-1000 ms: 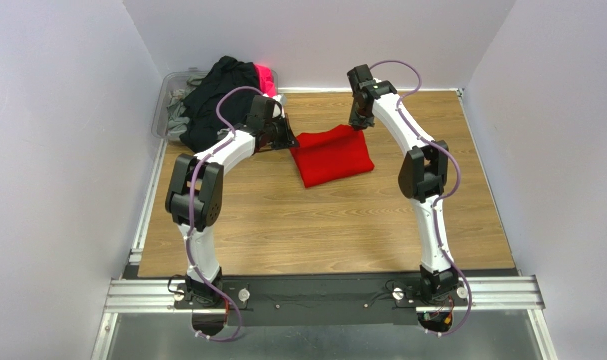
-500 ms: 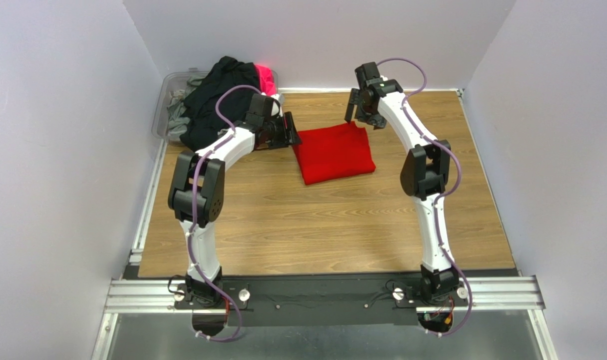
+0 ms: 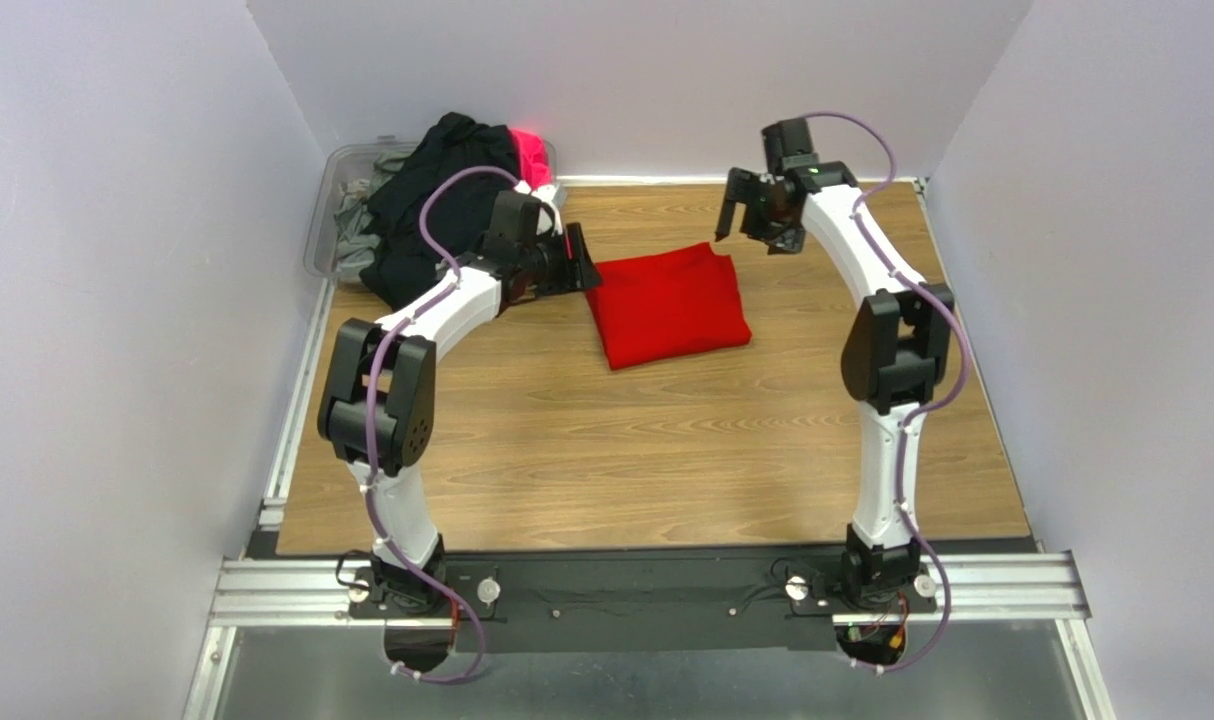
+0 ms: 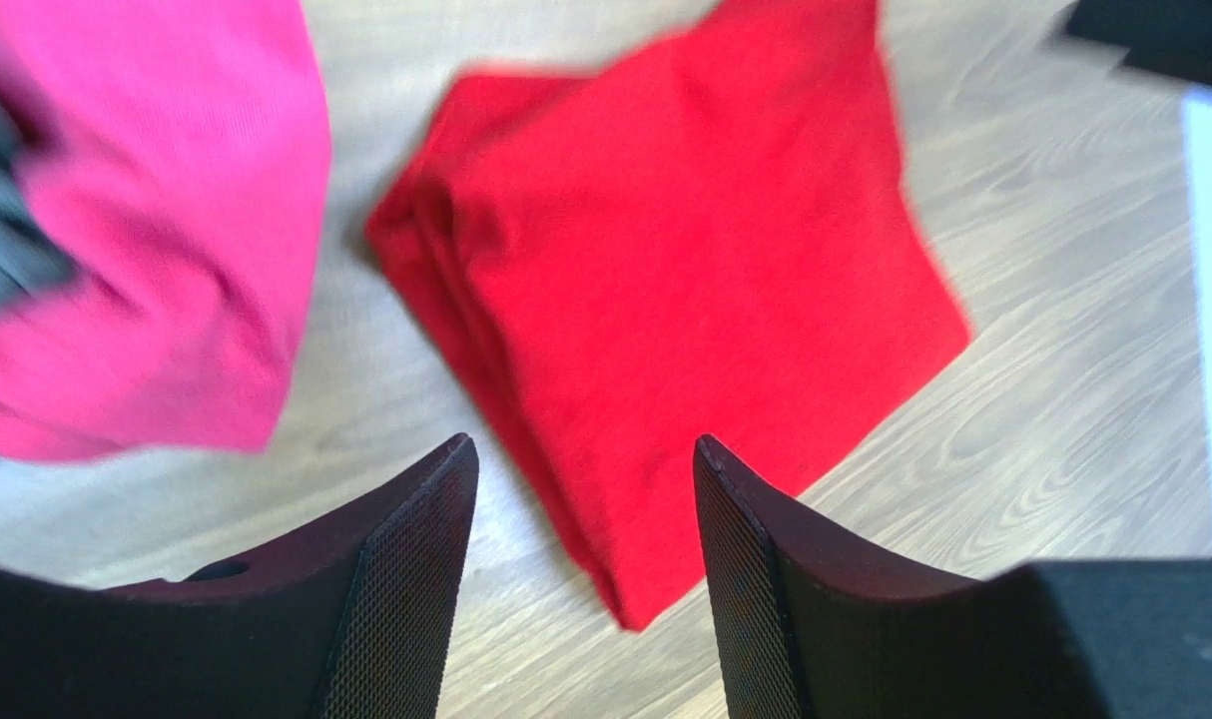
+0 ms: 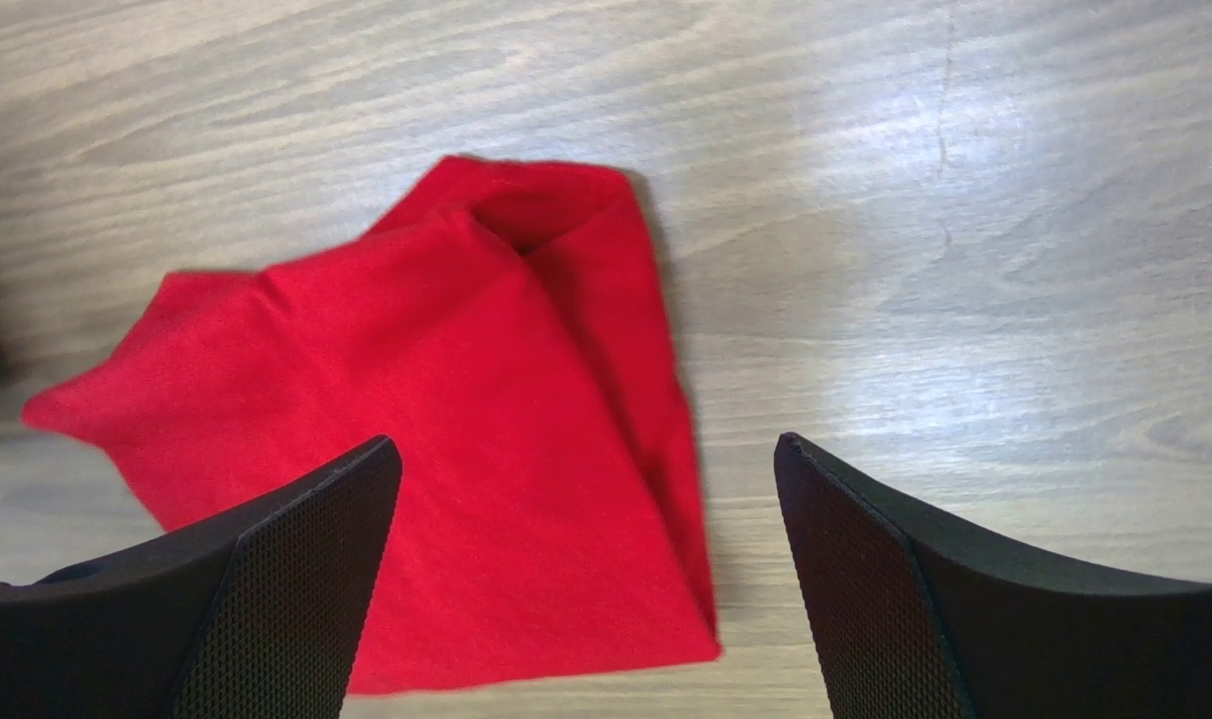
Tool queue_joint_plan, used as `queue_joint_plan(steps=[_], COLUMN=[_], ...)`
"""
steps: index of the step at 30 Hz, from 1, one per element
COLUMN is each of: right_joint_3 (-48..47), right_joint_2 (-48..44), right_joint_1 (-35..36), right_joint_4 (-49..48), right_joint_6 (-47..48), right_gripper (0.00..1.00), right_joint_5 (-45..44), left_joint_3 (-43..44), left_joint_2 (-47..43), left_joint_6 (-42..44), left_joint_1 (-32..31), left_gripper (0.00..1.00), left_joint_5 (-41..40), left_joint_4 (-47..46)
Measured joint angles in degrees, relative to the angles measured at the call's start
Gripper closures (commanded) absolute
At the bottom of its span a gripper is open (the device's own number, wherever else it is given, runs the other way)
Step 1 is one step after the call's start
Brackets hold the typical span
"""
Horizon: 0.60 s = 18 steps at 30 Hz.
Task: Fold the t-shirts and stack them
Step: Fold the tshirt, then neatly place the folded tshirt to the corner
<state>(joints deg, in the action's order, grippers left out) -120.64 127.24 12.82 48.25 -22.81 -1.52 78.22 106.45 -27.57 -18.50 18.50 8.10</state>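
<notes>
A bright red t-shirt [image 3: 669, 306] lies folded into a rough square on the wooden table [image 3: 643, 435], toward the back centre. My left gripper [image 3: 580, 264] hovers at its left edge, open, nothing between the fingers; from its wrist the red t-shirt [image 4: 672, 285] lies just ahead of the gripper [image 4: 582, 465]. My right gripper [image 3: 748, 210] hangs open above and behind the shirt's far right corner. In the right wrist view the red t-shirt [image 5: 417, 450] lies below the wide-open gripper [image 5: 585, 465]. Other t-shirts, black [image 3: 433, 188] and hot pink [image 3: 532, 155], are heaped at the back left.
A clear plastic bin [image 3: 343, 203] at the back left corner holds the heap of shirts, with grey cloth [image 3: 361, 228] inside. The hot pink shirt [image 4: 147, 225] hangs close to my left gripper. White walls enclose the table on three sides.
Both grippers were shut on the red shirt's far corners and have opened, letting it go. The right gripper has lifted and pulled back to the right; the left has drawn slightly away.
</notes>
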Motion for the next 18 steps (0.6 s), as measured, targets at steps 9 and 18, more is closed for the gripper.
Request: queue_joint_plan(steps=[9, 18], right_joint_3=[12.83, 19.21], right_joint_2=[-2.43, -2.43], right_joint_1=[-6.19, -7.63], right_joint_4=[-7.58, -10.73], right_joint_6=[7.1, 11.67], right_gripper=[0.0, 0.0], right_joint_5=[13.97, 26.86], left_joint_3=[-7.45, -7.48], left_joint_2=[0.87, 3.91], left_joint_6=[-1.33, -1.79], left_joint_1=[-0.59, -0.74], left_gripper=[0.44, 0.45], left_joint_5=[3.72, 5.05], left_joint_4=[-4.31, -6.78])
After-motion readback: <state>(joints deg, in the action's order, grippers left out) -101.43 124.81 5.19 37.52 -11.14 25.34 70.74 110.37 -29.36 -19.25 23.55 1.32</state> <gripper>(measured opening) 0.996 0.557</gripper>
